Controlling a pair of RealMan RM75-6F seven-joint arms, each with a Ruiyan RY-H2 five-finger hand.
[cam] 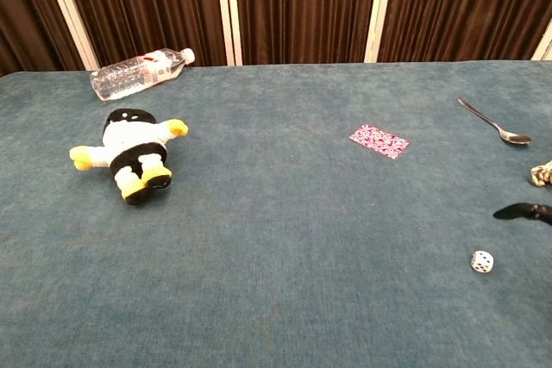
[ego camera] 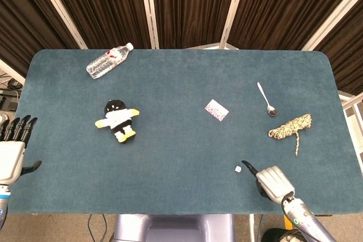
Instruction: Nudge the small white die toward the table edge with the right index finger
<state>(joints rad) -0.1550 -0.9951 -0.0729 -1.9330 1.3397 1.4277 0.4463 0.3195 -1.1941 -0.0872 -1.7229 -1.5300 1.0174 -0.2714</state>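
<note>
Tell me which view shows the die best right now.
Chest view: the die is large enough to read its pips, with a fingertip above it. Head view shows only a tiny speck beside the right hand.

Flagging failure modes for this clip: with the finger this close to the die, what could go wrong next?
1. The die is tiny, and the right robot hand has one finger out just beside it; the finger could pass over it or flick it sideways.
2. The near table edge is close, so a firm nudge might send the die off.
</note>
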